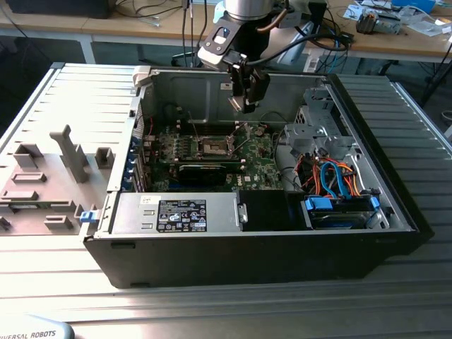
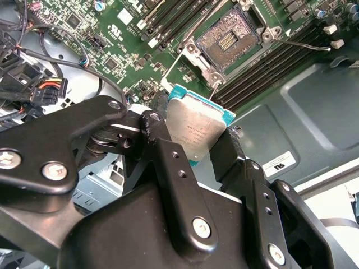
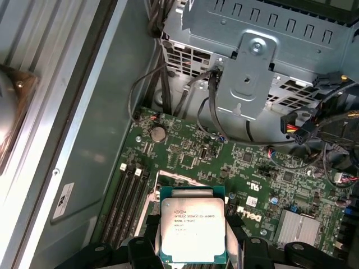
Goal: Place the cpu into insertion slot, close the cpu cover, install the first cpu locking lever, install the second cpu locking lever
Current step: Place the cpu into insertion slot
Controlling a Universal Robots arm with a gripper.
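Observation:
My gripper [image 1: 245, 106] hangs inside the open computer case, above the green motherboard [image 1: 258, 159]. It is shut on the cpu [image 2: 196, 126], a flat square chip with a silvery top, gripped by two opposite edges between the black fingers [image 2: 162, 151]. In the first wrist view the cpu [image 3: 192, 230] sits between the fingers [image 3: 143, 249] over the board. The open insertion slot [image 2: 230, 36] lies on the board a short way off, its pin field bare; it also shows below the gripper in the exterior view as the insertion slot [image 1: 212, 146]. The cpu cover [image 2: 196, 60] stands raised at the slot's edge. A thin wire lever [image 2: 303, 43] sticks out beside the slot.
A grey power supply box [image 1: 176, 214] lines the case's near side, with a black graphics card [image 1: 205, 171] behind it. A metal drive cage [image 1: 321, 127] and coloured cables [image 1: 335, 176] fill the exterior view's right. A grey fixture plate [image 1: 42, 183] lies outside, on the exterior view's left.

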